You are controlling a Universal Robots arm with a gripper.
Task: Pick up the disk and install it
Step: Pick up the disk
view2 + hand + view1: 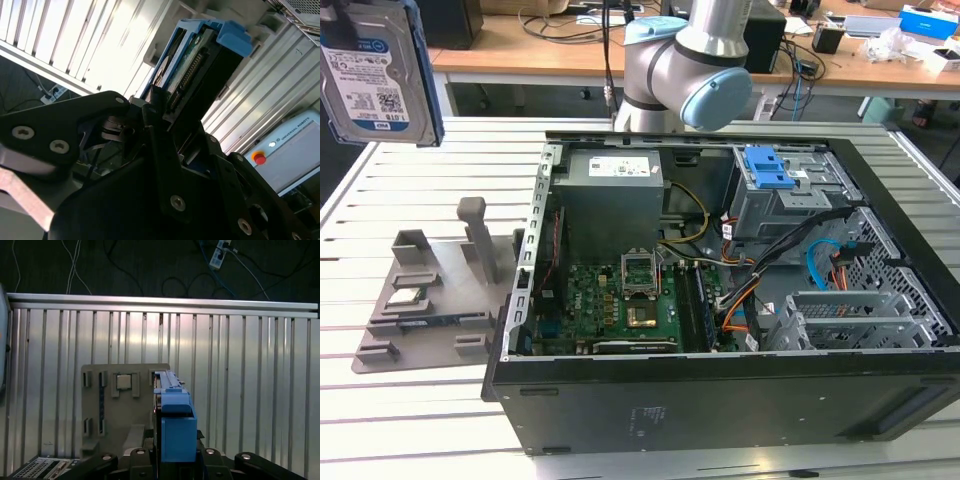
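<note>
One end of the disk (187, 70) sits clamped in the hand (161, 111), high above the bench (420, 420); a jolt could drop it.

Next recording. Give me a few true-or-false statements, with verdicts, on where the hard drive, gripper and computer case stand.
The silver metal hard drive in its bright blue plastic carrier is clamped in the black gripper. True.
The drive lies on the grey plastic fixture tray. False: it is held in the air, off the tray.
The black computer case lies open on the slatted metal table. True.
The drive sits inside the case. False: it hangs outside, at the exterior view's left.
</note>
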